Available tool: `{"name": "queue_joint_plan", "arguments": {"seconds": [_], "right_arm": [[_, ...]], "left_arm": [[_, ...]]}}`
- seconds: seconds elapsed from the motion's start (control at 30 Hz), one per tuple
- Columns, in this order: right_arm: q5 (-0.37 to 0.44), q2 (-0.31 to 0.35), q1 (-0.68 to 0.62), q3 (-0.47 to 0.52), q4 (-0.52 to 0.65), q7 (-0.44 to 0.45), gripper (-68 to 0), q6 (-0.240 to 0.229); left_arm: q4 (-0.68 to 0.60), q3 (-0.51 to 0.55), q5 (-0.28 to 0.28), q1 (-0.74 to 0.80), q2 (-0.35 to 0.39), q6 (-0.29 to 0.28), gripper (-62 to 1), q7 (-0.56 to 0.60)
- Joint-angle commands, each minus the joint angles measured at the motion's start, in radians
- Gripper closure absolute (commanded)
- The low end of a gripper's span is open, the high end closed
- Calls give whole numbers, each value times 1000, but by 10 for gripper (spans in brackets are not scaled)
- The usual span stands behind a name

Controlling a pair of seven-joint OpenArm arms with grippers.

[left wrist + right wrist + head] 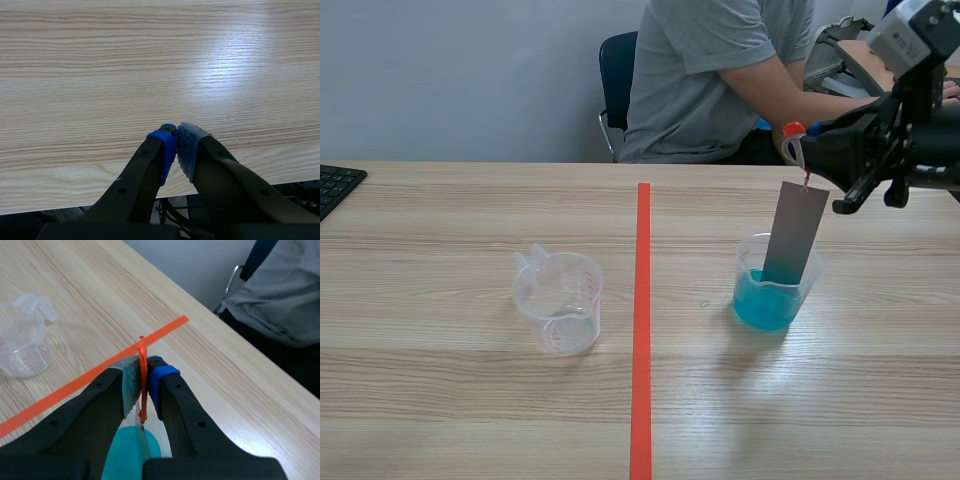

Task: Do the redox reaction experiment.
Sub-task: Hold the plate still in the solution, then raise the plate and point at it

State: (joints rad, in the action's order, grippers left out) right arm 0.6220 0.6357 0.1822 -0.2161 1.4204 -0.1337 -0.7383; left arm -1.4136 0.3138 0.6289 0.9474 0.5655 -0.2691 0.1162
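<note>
Left wrist view: the left gripper [176,145] is closed on nothing over the tabletop [100,75]. A clear measuring cup [560,300] stands left of the tape line [642,330]. Right of it, a flat grey strip [796,232] hangs slightly tilted into a cup of blue liquid [760,305], its orange string [143,352] pinched by the right gripper [143,371].

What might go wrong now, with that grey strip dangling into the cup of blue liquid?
The grey metal strip hangs only from a thin orange string pinched in the right arm's jaws; a slip could drop it and splash the blue liquid. The dangling strip might also swing against the plastic beaker and tip it.
</note>
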Motion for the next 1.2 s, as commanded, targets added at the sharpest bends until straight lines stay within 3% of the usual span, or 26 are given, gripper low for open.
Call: {"name": "queue_joint_plan", "arguments": {"seconds": [0.0, 0.57, 0.9, 1.17], "right_arm": [[31, 28, 17, 15, 39, -10, -15, -7], [241, 60, 14, 114, 252, -227, -15, -7], [292, 59, 14, 163, 321, -281, -15, -7], [314, 59, 14, 184, 323, -301, -15, -7]], "left_arm": [[-6, 2, 7, 0, -3, -3, -44, 14], [-6, 0, 7, 0, 18, -23, -44, 17], [-10, -32, 79, -23, 212, -205, -44, 65], [-10, -256, 78, -276, 349, -206, -44, 64]]}}
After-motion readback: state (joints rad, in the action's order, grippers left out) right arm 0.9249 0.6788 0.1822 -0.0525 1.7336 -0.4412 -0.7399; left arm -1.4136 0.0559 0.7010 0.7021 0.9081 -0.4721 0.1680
